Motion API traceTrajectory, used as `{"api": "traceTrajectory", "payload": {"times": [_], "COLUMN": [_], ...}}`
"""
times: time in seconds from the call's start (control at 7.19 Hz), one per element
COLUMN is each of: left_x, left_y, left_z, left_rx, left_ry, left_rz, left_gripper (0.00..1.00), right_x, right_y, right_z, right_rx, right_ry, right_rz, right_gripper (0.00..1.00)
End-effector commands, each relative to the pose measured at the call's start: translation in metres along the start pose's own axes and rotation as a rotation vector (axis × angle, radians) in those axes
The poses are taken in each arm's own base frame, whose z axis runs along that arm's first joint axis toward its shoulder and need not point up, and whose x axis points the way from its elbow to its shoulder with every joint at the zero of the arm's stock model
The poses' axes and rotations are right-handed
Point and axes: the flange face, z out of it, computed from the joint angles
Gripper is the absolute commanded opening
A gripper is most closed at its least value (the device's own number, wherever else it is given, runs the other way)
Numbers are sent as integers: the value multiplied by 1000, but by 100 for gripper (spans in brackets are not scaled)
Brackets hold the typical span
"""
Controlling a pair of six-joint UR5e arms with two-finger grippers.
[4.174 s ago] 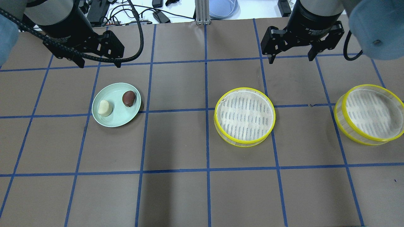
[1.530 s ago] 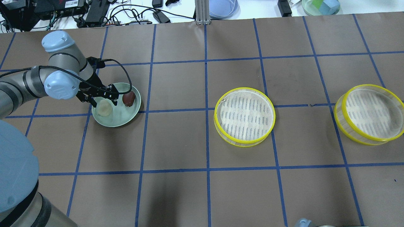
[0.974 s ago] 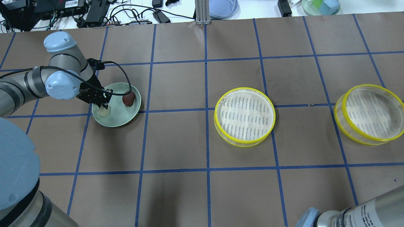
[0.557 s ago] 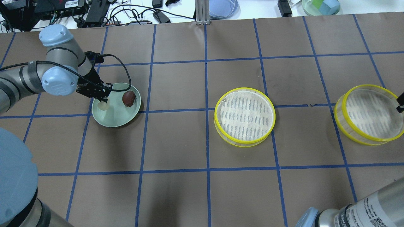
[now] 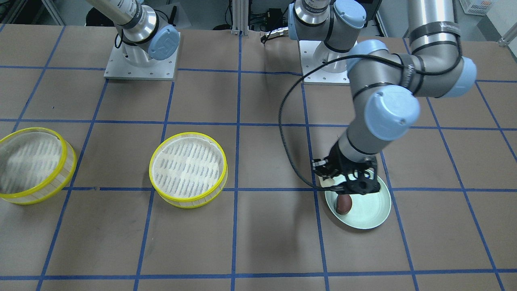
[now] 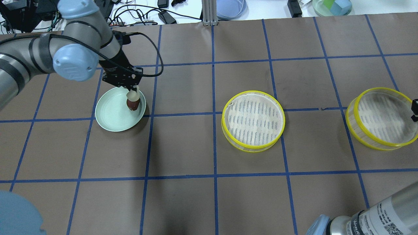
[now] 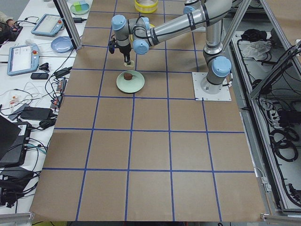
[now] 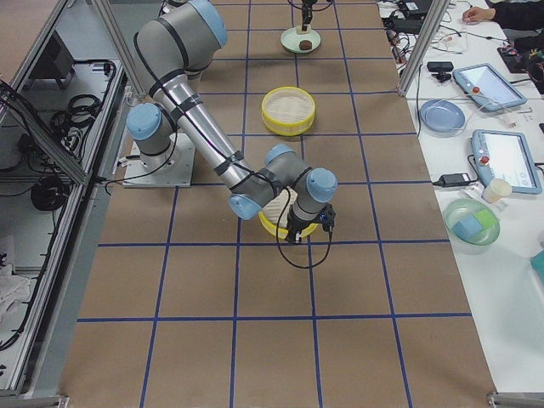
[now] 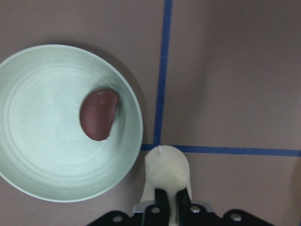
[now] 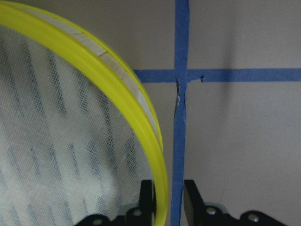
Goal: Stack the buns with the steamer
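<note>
My left gripper [image 6: 132, 91] is shut on the cream-white bun [image 6: 132, 95] and holds it in the air over the right edge of the pale green plate [image 6: 109, 114]. The left wrist view shows the cream bun [image 9: 167, 172] pinched between the fingers. The dark reddish-brown bun [image 6: 133, 103] lies on the plate, also in the left wrist view [image 9: 99, 114]. My right gripper [image 10: 168, 188] stands with its fingers close on both sides of the yellow rim of the right steamer [image 6: 382, 117], at that steamer's right edge [image 6: 414, 111].
A second yellow-rimmed steamer [image 6: 253, 119] lined with white cloth stands at the table's middle, between the plate and the right steamer. Blue tape lines grid the brown table. Cables and dishes lie beyond the far edge [image 6: 228, 8].
My left gripper came down onto the plate, shut on the cream bun, lifted it and carried it right, above the brown bun. My right gripper arrived at the right steamer's rim.
</note>
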Motion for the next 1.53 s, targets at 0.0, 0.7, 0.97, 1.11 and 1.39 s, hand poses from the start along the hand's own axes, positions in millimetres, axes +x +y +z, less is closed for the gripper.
{"api": "traceTrajectory", "payload": {"times": [0.0,0.7,0.97,1.11,1.39], "left_x": [124,259,284,287,287], "left_y": [51,106,113,112,112], "left_z": [-10,37,72,77,77], "left_rx": [22,9,6,5,9], "left_ry": [41,131,114,113,116], "left_rz": [-57,-110,-116,-116,-115], "left_gripper": [0,0,0,16,56], "right_x": [0,-18,-31,-53,-121], "right_y": [1,31,49,56,78], "right_z": [-2,-92,-130,-155,-207], "right_rx": [2,98,114,139,146], "right_ry": [2,70,83,75,76], "right_rz": [0,-21,-29,-38,6], "right_gripper": [12,7,8,8,8]}}
